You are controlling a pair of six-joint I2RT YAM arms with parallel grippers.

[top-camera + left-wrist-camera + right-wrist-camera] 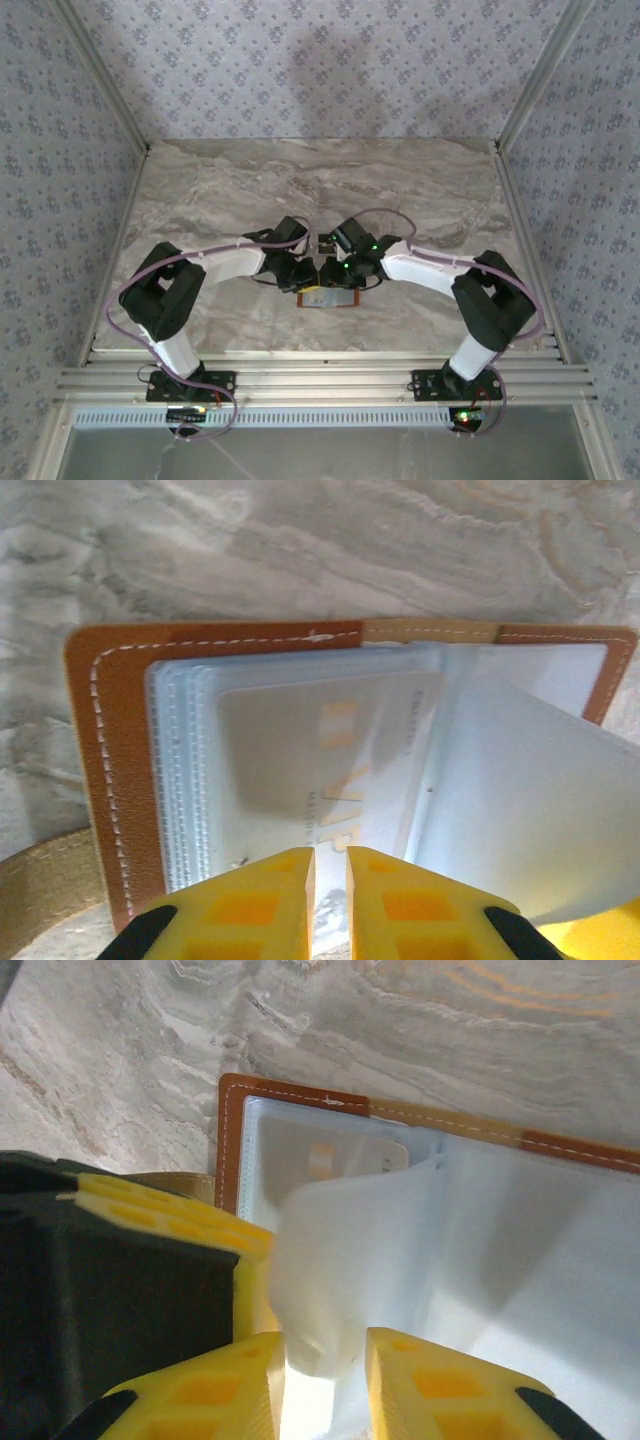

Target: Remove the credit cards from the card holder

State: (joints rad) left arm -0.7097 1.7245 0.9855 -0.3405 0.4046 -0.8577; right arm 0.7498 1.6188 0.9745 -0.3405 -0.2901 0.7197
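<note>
The card holder (330, 297) lies open on the marble, with an orange-brown leather rim (110, 780) and clear sleeves inside. A pale credit card with gold lettering (300, 760) sits in the left sleeves, and its top shows in the right wrist view (330, 1155). My left gripper (330, 880) is shut to a narrow slit on the near edge of those sleeves. Its yellow finger (170, 1215) rests at the holder's left side. My right gripper (325, 1370) stands open, with a loose white sleeve page (350, 1260) rising blurred between its fingers. In the top view both grippers (305, 280) (338, 272) meet over the holder.
A tan strap-like band (40, 880) pokes out under the holder's left corner. A small rectangular item (326, 243) lies just behind the grippers. The marble table (200, 200) is walled on three sides, and an aluminium rail (320, 380) runs along the near edge.
</note>
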